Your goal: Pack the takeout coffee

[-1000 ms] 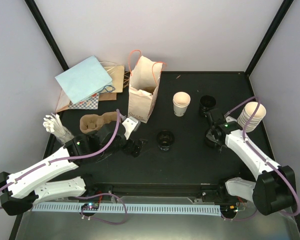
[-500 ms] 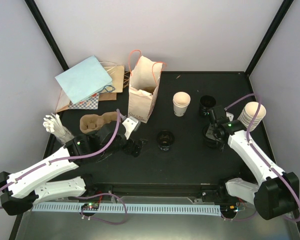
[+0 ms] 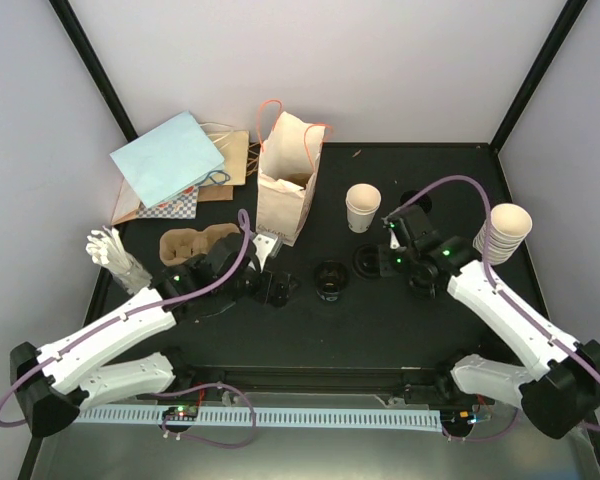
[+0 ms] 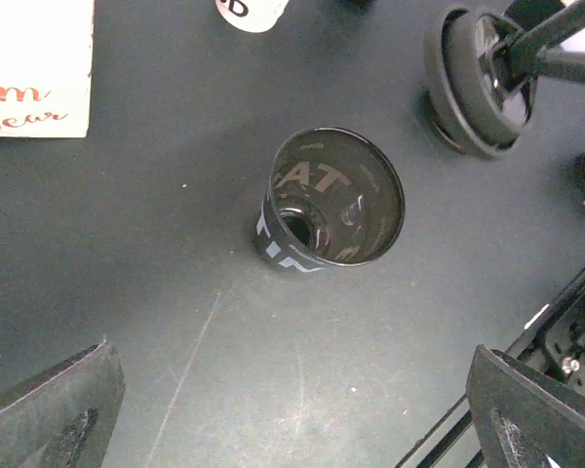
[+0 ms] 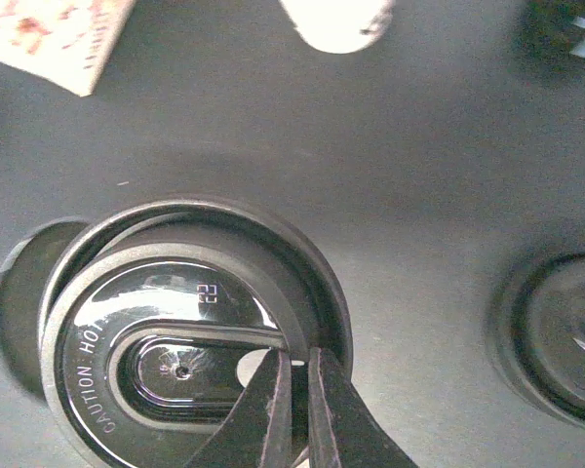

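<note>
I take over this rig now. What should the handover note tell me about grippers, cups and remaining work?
Left gripper: open, empty, near the open black cup.
Right gripper: shut on the rim of a black lid.
White cup: upright, unlidded, right of the paper bag.
Done: no lidded cup in view.
Left: lid the cups, pack them.

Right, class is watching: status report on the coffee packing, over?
Left gripper open near black cup. Right gripper shut on black lid. White cup upright, no lid yet. Path from lid to cup clear.
</note>
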